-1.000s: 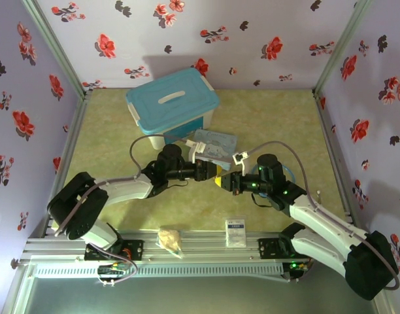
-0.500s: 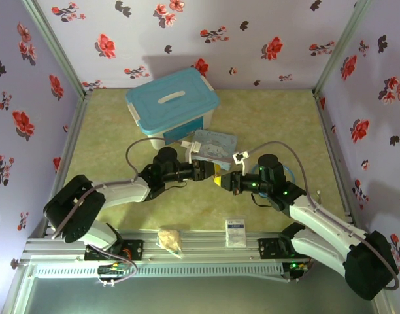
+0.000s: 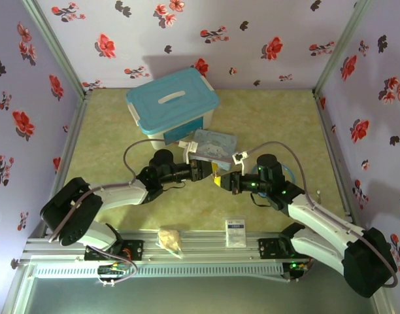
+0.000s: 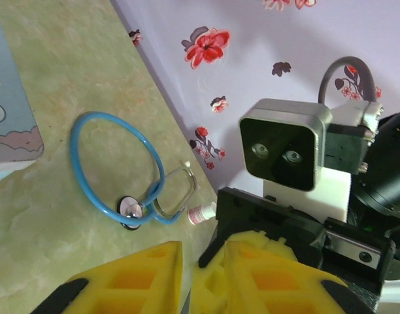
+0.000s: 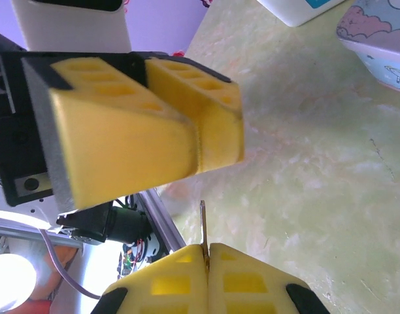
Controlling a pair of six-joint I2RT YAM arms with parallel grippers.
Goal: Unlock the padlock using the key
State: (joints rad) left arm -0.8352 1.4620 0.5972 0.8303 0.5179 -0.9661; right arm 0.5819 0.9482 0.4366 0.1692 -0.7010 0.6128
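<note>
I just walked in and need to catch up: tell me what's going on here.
Over the table, the right gripper is shut on a slim metal key. The key's blade points at the left gripper just opposite, whose yellow fingers are nearly together. Those fingers hold nothing.
</note>
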